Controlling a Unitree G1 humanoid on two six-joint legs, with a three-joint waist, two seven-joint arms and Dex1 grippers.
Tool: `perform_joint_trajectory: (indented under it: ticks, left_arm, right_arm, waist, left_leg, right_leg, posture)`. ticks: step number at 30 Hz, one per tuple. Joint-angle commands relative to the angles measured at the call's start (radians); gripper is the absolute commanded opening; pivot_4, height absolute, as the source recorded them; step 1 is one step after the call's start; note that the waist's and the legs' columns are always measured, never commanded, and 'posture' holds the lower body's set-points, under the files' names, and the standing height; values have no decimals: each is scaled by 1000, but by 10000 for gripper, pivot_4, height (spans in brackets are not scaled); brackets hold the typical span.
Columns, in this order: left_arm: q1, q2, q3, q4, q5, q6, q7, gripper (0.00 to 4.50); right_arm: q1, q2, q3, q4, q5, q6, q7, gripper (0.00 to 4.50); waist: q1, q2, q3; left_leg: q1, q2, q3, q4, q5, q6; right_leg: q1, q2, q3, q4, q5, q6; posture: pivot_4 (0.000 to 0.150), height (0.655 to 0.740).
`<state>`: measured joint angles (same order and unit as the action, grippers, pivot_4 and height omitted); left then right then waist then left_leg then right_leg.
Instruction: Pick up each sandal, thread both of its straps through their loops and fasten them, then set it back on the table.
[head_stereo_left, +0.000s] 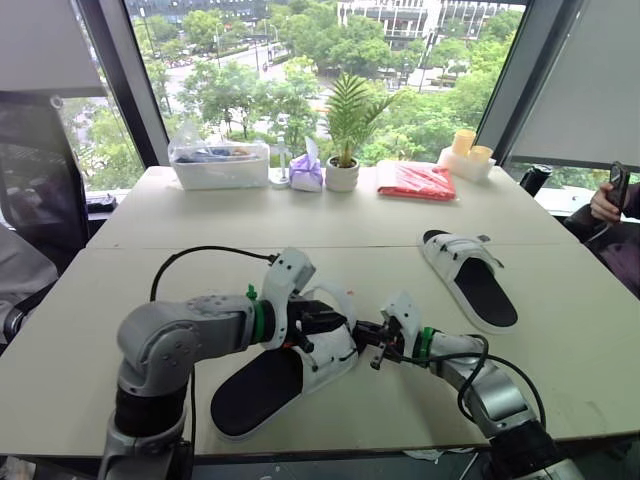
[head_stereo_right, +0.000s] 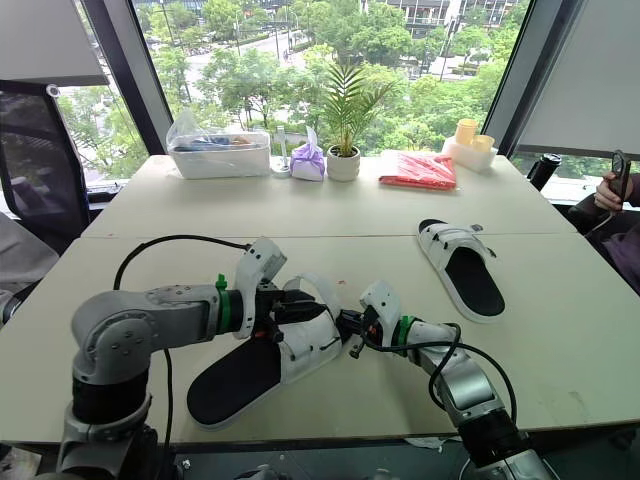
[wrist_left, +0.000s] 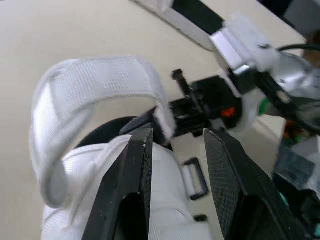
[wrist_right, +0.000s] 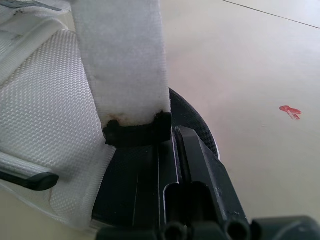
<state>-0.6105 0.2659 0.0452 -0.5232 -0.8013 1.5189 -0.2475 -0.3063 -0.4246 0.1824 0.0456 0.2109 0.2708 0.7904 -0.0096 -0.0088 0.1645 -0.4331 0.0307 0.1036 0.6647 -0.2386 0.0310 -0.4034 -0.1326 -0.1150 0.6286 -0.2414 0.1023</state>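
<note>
A white-strapped sandal with a black sole lies at the table's near edge between my arms. One of its straps arches up in a loop. My right gripper is shut under the loose end of this strap, just right of the sandal's upper. My left gripper is open over the white upper, with a black loop buckle showing between its fingers. The second sandal lies flat at the right, away from both grippers.
Along the far edge stand a clear plastic box, a purple pouch, a potted plant, a red packet and yellow cups. A person's hand is at the right. A black cable crosses near my left arm.
</note>
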Motion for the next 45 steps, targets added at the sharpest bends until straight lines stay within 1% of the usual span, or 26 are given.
perform_joint_trajectory:
  ticks: [1,8,16,19,20,21,26,28,30,32,34,36,40,43,45]
  left_arm:
    - [-21,-43,-10,6,67,-44,68,16231]
    - [-33,-97,-24,41,84,-85,61,16231]
    - [-47,-118,-72,84,117,-149,48,16231]
    - [-46,-120,-80,86,134,-159,55,8253]
    - [-46,-118,-82,84,139,-162,55,2753]
    - [-46,-117,-84,83,142,-164,53,690]
    - [-43,-110,-82,57,162,-187,54,690]
    - [-56,-109,-22,77,122,-177,21,690]
    - [-92,-113,75,133,46,-114,-25,690]
    - [-130,-103,161,189,-59,-8,-96,690]
    - [-160,-72,210,242,-145,75,-158,690]
    - [-169,-28,204,294,-195,96,-174,690]
    - [-161,23,157,316,-207,96,-186,690]
    - [-146,37,127,305,-209,96,-196,690]
    - [-139,29,122,303,-200,92,-191,690]
  right_arm:
    - [33,-8,10,47,-36,29,-20,0]
    - [42,-7,8,43,-38,28,-26,0]
    - [32,-6,9,48,-41,23,-29,0]
    - [35,-9,6,47,-41,21,-30,0]
    - [36,-9,6,47,-41,20,-30,0]
    - [37,-10,5,47,-41,20,-30,0]
    - [36,-11,3,50,-41,19,-33,0]
    - [36,-10,3,49,-41,20,-34,0]
    - [35,-10,4,51,-41,20,-33,0]
    - [31,-9,6,57,-42,19,-31,0]
    - [23,-7,9,67,-44,17,-30,0]
    - [15,-6,11,74,-44,17,-29,0]
    - [12,-8,12,75,-43,16,-29,0]
    - [22,-13,10,66,-41,18,-29,0]
    - [28,-14,9,60,-40,20,-30,0]
  waist:
    - [1,0,0]
    - [3,0,0]
    - [2,0,0]
    - [2,0,0]
    - [2,0,0]
    - [2,0,0]
    - [2,0,0]
    - [2,0,0]
    - [3,0,0]
    - [2,0,0]
    - [0,0,0]
    - [-1,0,0]
    - [-1,0,0]
    - [0,0,0]
    - [0,0,0]
  left_leg:
    - [0,0,0,0,0,0]
    - [0,0,0,0,0,0]
    - [0,0,0,0,0,0]
    - [0,0,0,0,0,0]
    - [0,0,0,0,0,0]
    - [0,0,0,0,0,0]
    - [0,0,0,0,-1,1]
    - [0,0,0,0,-1,1]
    - [0,0,0,0,-1,1]
    - [0,0,0,0,-1,1]
    - [0,0,0,0,-1,1]
    - [0,0,0,0,-1,1]
    - [0,0,0,0,-1,1]
    - [0,0,0,0,-1,0]
    - [0,0,0,0,-2,-1]
  right_leg:
    - [0,0,0,0,0,0]
    - [0,0,0,0,0,-1]
    - [0,0,0,0,-1,-2]
    - [0,-1,0,0,-2,-3]
    - [0,-1,0,-1,-2,-3]
    - [0,-1,0,-1,-2,-3]
    - [0,-1,0,-1,-2,-3]
    - [-1,-1,0,-1,-2,-3]
    - [-1,-1,0,-1,-2,-3]
    - [-1,-1,0,-1,-2,-3]
    - [-1,-1,0,-1,-2,-3]
    - [-1,0,0,-1,-1,-2]
    - [-1,0,0,-1,0,0]
    - [-1,-1,0,-1,0,-1]
    - [-1,-1,0,-1,-1,-2]
  posture:
    - [1500,7400]
    - [1500,7400]
    - [1500,7400]
    - [1500,7400]
    - [1500,7400]
    - [1500,7400]
    - [1500,7400]
    - [1500,7400]
    - [1500,7400]
    - [1500,7400]
    - [1500,7400]
    - [1500,7400]
    - [1500,7400]
    - [1500,7400]
    - [1500,7400]
